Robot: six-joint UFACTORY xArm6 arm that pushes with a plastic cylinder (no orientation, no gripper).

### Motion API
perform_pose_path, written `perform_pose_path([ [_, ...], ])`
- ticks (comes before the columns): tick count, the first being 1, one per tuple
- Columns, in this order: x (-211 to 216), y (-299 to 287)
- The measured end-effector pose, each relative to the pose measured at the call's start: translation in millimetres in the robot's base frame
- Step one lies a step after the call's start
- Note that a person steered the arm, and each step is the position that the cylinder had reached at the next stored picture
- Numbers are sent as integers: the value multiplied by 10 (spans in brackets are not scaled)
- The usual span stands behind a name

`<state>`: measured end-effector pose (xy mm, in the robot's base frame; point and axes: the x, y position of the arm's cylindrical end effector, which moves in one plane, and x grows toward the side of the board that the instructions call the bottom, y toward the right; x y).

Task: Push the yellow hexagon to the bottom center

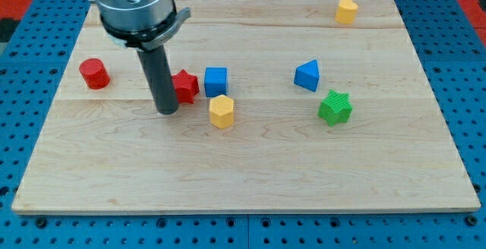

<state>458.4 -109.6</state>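
your tip (pixel 167 111) rests on the wooden board (pixel 250 181), touching or just beside the red star (pixel 184 86) on its left, and a little to the left of the yellow hexagon (pixel 222 111). bare rod, nothing to grasp with, nothing held. the hexagon sits left of centre, just below the blue cube (pixel 216 81). you also see 1 red cylinder (pixel 95 74) at the view's left, 1 blue wedge-like block (pixel 307 75), 1 green star (pixel 335 107), and 1 yellow block (pixel 347 10) at the view's top right.

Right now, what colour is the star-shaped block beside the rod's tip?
Red star, just right of my tip; camera view.
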Motion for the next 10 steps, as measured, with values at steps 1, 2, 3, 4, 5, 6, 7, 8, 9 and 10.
perform_pose_path([
  [1,-9,234],
  [2,25,418],
  [3,24,645],
  [4,26,904],
  [5,57,1178],
  [6,98,1337],
  [7,194,1385],
  [8,369,1471],
  [9,533,1507],
  [10,742,1507],
])
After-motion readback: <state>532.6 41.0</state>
